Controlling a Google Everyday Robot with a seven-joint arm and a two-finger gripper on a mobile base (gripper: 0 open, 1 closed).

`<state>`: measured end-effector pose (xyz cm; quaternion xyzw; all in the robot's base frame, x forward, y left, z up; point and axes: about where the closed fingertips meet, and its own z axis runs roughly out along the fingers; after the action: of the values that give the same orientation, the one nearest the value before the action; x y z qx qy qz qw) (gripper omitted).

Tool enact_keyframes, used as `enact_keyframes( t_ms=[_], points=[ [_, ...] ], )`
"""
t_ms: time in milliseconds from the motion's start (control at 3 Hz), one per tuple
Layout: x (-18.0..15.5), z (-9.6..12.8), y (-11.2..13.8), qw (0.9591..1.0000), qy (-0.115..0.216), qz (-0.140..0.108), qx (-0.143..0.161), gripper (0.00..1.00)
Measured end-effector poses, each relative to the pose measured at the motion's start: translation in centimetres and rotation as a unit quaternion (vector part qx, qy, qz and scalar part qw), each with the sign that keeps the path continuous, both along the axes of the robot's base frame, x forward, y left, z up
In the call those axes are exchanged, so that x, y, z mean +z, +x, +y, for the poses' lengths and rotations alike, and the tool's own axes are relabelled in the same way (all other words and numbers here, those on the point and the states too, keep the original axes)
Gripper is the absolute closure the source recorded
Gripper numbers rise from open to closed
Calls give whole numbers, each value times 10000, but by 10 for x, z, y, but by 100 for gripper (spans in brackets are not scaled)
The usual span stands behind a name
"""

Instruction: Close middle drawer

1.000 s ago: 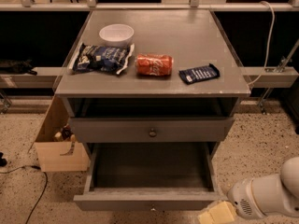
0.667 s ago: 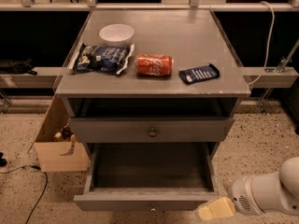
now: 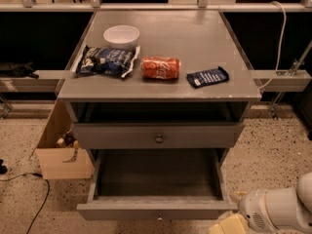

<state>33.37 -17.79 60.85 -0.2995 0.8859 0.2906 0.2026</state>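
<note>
The middle drawer is grey and shallow. It is pulled far out of the cabinet, its inside empty, and its small knob shows at the bottom edge of its front. Above it is the taller-fronted top drawer with a round knob. It stands slightly forward, with a dark gap under the cabinet top. The lowest drawer is hidden beneath the open one. My gripper, cream-coloured on a white arm, is at the lower right, just beside the right front corner of the middle drawer.
On the cabinet top are a white bowl, a chip bag, a red soda can lying on its side and a blue snack bar. An open cardboard box stands on the floor left of the cabinet, with a black cable beside it.
My gripper has shifted only slightly near the drawer's right front corner. The middle drawer is as far out as before.
</note>
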Motion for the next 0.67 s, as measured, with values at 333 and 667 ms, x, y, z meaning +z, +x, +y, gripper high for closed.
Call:
enact_keyframes(
  t_ms=[333,667],
  points=[
    [-27,-1,1,9994,6,-244,230,0],
    [-56,6,2,9983,-33,-397,425,0]
  ],
)
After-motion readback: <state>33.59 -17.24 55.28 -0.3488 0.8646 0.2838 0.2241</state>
